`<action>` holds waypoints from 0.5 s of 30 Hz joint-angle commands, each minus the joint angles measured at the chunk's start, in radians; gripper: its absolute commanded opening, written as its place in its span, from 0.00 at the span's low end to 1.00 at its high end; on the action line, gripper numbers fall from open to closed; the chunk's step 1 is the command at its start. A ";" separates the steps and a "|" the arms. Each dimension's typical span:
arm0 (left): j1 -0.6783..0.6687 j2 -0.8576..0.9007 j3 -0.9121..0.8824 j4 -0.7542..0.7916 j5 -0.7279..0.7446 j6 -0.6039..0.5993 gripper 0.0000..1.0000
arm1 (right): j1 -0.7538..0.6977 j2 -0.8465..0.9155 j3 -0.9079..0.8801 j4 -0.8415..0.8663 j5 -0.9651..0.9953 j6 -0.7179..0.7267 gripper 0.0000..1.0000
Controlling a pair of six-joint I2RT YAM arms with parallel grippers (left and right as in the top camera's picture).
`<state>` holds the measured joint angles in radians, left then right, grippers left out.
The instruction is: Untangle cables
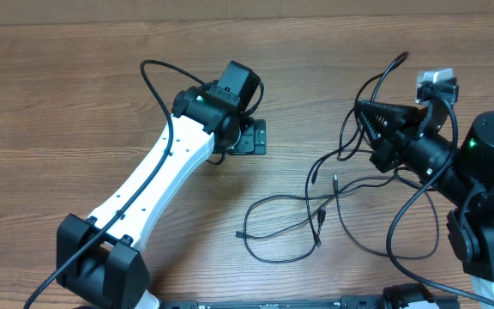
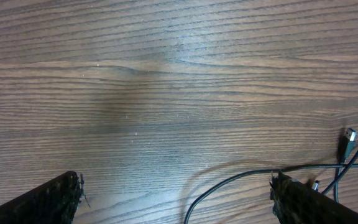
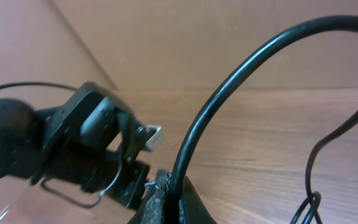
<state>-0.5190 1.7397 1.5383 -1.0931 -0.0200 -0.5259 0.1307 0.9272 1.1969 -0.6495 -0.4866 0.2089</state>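
Two tools, in unlike states. At left, left tool: spread wide, empty, well above worktop, well apart from the tangle. In the middle, flat on the wood: cables, looped across one another, loose ends near the centre, one silvery plug at the edge of the left wrist view. At right, right tool: pressed together on a single strand, seemingly off the surface, with loops trailing from it. Likely trouble from here: dragging the whole bundle along, or cinching a crossing tighter, through a pull on that one strand with nothing pinning the rest. Also possible: so thin a cord slipping out of the pinch. Owner of each loose end: impossible to tell.
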 commanded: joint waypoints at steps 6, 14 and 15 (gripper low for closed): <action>0.003 0.007 0.013 0.002 -0.010 -0.021 1.00 | -0.001 -0.013 0.035 0.000 -0.296 -0.005 0.04; 0.003 0.007 0.013 0.001 -0.006 -0.021 0.99 | -0.001 -0.013 0.035 -0.043 -0.380 -0.046 0.04; 0.002 0.007 0.013 0.000 -0.005 -0.021 1.00 | -0.001 -0.013 0.035 -0.049 -0.380 -0.055 0.04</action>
<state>-0.5190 1.7397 1.5383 -1.0924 -0.0196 -0.5259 0.1307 0.9276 1.1969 -0.6922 -0.8238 0.1963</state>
